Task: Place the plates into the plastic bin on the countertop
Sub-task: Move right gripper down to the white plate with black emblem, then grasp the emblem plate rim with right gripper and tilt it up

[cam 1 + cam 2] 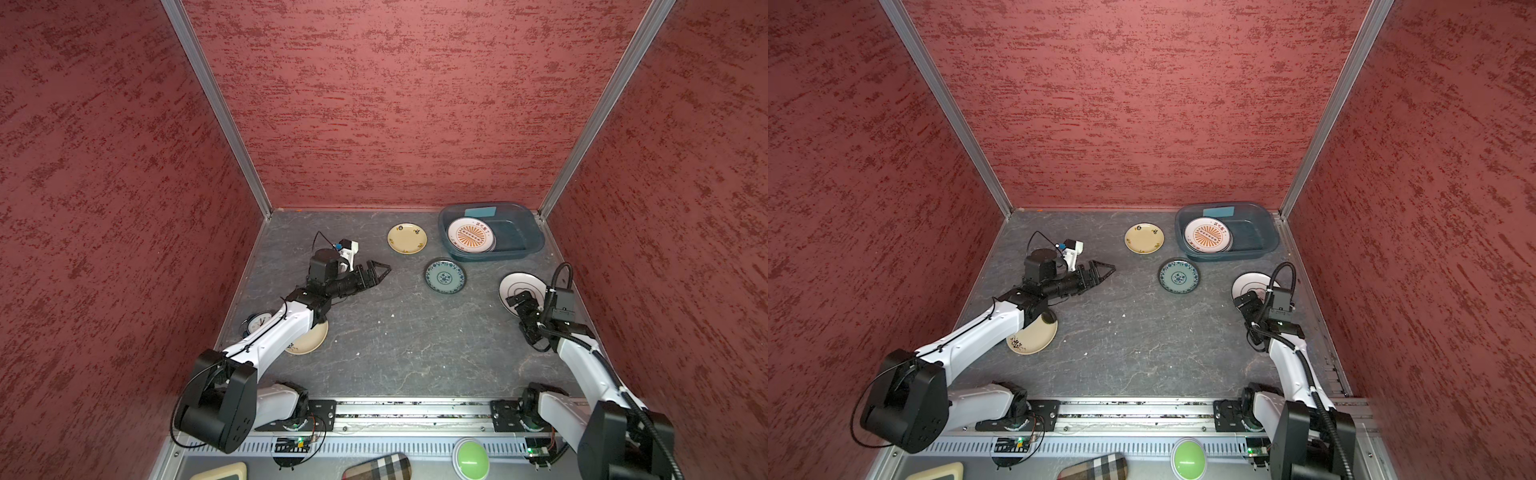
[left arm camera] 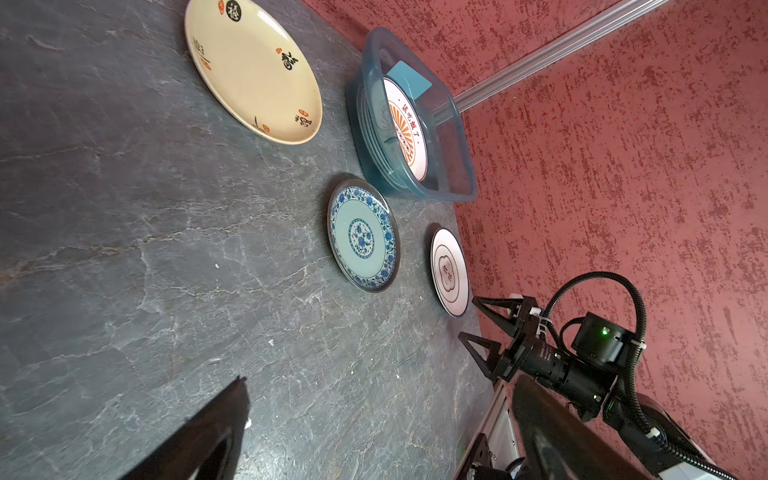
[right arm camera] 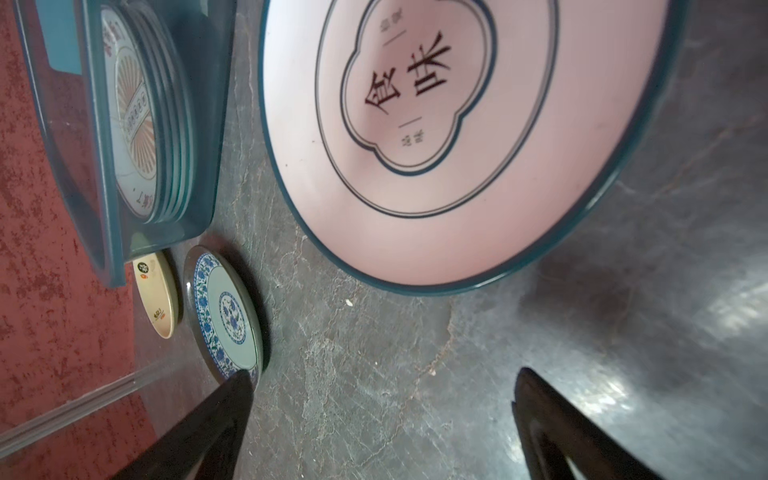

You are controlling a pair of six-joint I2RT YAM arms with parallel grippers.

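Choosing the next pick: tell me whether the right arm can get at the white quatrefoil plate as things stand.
Probably yes. The right gripper is open and faces the quatrefoil plate, which lies alone on the countertop; nothing sits between them.

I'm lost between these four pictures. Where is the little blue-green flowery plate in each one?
In a top view: teal plate, right of centre, just in front of the plastic bin.
In a top view: teal plate, the same spot before the plastic bin.
Left wrist: teal plate, close to the plastic bin.
Right wrist: teal plate, by a corner of the plastic bin.
Shared landmark: the plastic bin.
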